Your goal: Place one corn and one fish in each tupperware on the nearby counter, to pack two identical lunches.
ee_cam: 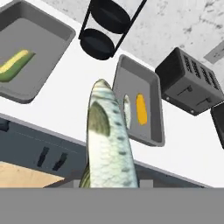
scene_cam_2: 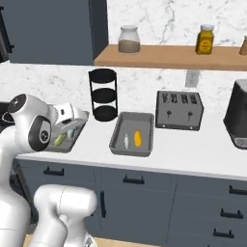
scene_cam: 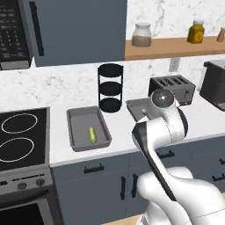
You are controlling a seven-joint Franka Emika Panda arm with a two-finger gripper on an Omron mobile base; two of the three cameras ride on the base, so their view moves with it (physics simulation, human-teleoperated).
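**Second fish carried toward the left tray**

Closest to the hand camera, a silver-grey fish (ee_cam: 109, 140) fills the foreground, its tail end down between the fingers and its head pointing out over the counter (ee_cam: 83, 78). The fingers are closed tight on it; the gripper (scene_cam_2: 71, 126) holds it lengthwise so it can be lowered flat into a tray.

Beyond it lie the two grey trays. In the right base view the hand hangs over the left tray (scene_cam: 88, 128), which holds only the green-husked corn (scene_cam: 92, 134), lying near its middle with bare floor beside it. That gap is likely where this fish belongs, to match the other lunch.

The right tray (scene_cam_2: 131, 135) already looks complete: a yellow-orange cob (scene_cam_2: 137, 138) and a small pale fish (scene_cam_2: 126, 140) rest side by side, near each other, along its length.

Farther back stand a black three-tier rack (scene_cam_2: 104, 94) and a dark toaster (scene_cam_2: 178, 111) against the marble wall, close behind the trays.
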